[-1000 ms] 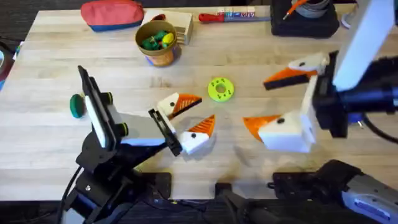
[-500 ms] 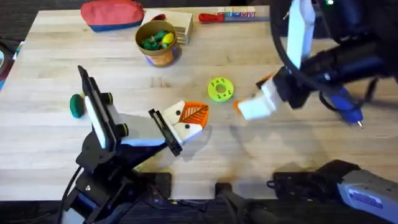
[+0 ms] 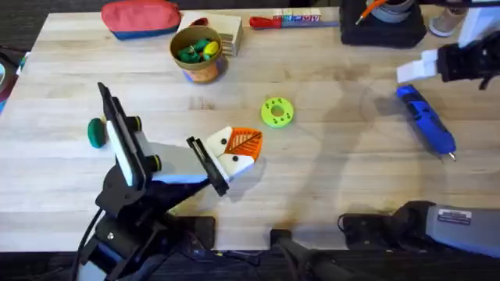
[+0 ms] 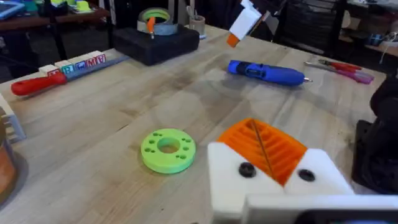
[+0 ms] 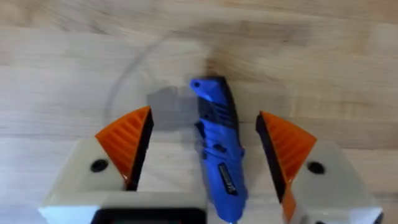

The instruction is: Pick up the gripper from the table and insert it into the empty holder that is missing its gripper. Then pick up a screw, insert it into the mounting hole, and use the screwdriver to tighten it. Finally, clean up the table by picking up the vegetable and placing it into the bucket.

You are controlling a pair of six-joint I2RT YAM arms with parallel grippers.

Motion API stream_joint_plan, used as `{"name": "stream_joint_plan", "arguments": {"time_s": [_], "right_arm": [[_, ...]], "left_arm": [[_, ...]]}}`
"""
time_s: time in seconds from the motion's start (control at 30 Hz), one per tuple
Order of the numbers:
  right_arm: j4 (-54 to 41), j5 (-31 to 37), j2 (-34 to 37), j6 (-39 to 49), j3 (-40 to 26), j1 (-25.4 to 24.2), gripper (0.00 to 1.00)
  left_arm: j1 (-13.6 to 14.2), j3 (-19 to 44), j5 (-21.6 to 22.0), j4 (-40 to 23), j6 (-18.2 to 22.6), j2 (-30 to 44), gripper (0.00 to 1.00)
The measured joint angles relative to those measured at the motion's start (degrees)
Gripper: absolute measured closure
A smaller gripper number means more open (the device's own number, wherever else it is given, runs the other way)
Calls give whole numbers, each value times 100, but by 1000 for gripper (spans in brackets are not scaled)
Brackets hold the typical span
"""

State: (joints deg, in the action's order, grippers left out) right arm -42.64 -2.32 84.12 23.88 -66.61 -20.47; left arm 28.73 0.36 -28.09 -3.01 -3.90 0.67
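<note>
Right pincer point(image 5: 205, 155) is hovering released over the far right of the bench point(image 3: 336, 179), its orange pads point(image 5: 127, 140) spread wide on either side of the screwdriver point(image 5: 217, 155). The screwdriver is lying flat on the bench between the fingers, not touching either pad, with bare wood showing in both gaps. From overhead the right pincer point(image 3: 426, 66) is sitting just beyond the screwdriver's blunt end, and the screwdriver point(image 3: 426, 119) is running away from it toward the near right edge, thin tip pointing at that edge. Open wood is lying all round the barrel, the black box point(image 3: 383, 23) well beyond.

Left pincer point(image 3: 234, 156) is resting low at the bench middle; whether it is released or clenched I cannot tell. In front of the wrist camera are showing the holder point(image 4: 273, 186) and the gripper point(image 4: 264, 146), the orange fin seated in the white block. The lime disc point(image 3: 276, 112) is lying just beyond it, the bucket point(image 3: 199, 55) farther off toward the far edge, and the vegetable point(image 3: 96, 133) well to its left beside the arm. Wide bare wood is separating the two pincers.
</note>
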Motion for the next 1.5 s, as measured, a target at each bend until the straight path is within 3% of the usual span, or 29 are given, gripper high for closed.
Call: {"name": "stream_joint_plan", "arguments": {"time_s": [0.13,0.2,0.43,0.67,0.7,0.73,0.9,1.07,1.1,1.33,1.5], "right_arm": [[-104,488,131,705,0,-214,10],[-243,896,416,1490,0,-388,10],[-247,918,1328,1817,0,-419,10],[-86,801,1604,1945,0,-419,41],[-91,765,1602,1947,0,-419,72],[-131,702,1604,1949,0,-419,170],[-162,695,1602,1967,0,-419,357],[-97,697,1604,2014,-6,-419,897],[-106,697,1604,2003,-9,-428,968],[-139,662,1602,1889,-35,-430,995],[-235,653,1477,1144,-300,-431,996]], "left_arm": [[0,0,1,0,0,2,996],[0,0,1,0,0,2,996],[0,0,1,0,0,2,996],[0,0,5,0,0,2,996],[0,0,5,0,0,2,996],[0,0,8,0,0,0,996],[0,0,8,0,0,0,996],[0,0,8,0,0,1,996],[0,0,8,0,0,2,996],[0,0,10,0,0,2,996],[0,0,21,0,0,2,996]]}}
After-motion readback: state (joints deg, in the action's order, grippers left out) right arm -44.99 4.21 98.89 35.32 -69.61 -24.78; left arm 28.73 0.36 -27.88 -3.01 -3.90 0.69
